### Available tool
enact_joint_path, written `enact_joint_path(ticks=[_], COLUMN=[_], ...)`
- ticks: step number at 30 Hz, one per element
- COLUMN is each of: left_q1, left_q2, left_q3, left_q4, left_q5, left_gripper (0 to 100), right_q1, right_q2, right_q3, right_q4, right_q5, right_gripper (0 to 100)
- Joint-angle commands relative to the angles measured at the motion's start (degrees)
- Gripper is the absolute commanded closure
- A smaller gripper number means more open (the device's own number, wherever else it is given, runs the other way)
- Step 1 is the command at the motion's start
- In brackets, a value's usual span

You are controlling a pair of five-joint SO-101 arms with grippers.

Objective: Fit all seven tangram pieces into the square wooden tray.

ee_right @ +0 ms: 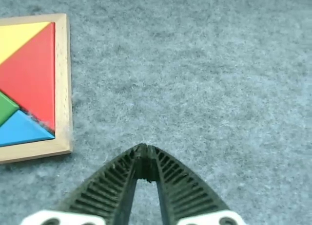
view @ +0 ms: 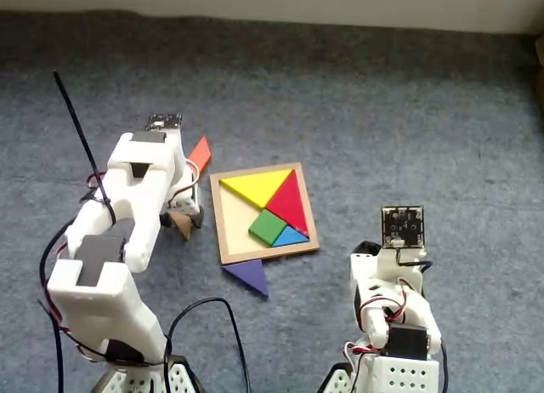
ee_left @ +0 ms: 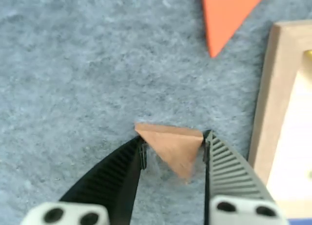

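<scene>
The square wooden tray (view: 219,227) lies mid-table holding a yellow triangle (view: 253,186), a red triangle (view: 291,202), a green square (view: 268,227) and a blue triangle (view: 291,236). A purple piece (view: 248,274) lies on the carpet just in front of the tray. An orange piece (view: 200,153) lies at the tray's far left. My left gripper (ee_left: 174,144) is left of the tray, shut on a small brown triangle (ee_left: 170,137) with a finger at each of two corners. My right gripper (ee_right: 145,154) is shut and empty over bare carpet, right of the tray (ee_right: 62,79).
Grey carpet covers the table. The orange piece (ee_left: 226,15) is just beyond the brown triangle, and the tray rim (ee_left: 268,98) runs close beside my left gripper. Cables trail near both arm bases. Open carpet lies right of and behind the tray.
</scene>
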Motion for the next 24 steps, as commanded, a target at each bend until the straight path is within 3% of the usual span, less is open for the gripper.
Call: enact_joint_path(ticks=[1,17,24], left_q1=[1.7,4.8,6.6], left_q2=[0.7,-0.3,-10.4], left_q3=[-2.2,-2.2,0.3], left_q4=[0.1,-0.3,-0.3], left_q5=[-5.2,-17.3,-19.7], left_gripper=[81,81,81], right_q1=[0.7,0.7,0.7], right_q2=[0.4,0.4,0.4], right_q3=[8.5,8.5,8.5], right_q4=[0.6,0.6,0.6], right_q5=[-0.2,-0.2,-0.2], right_gripper=[99.0,99.0,99.0])
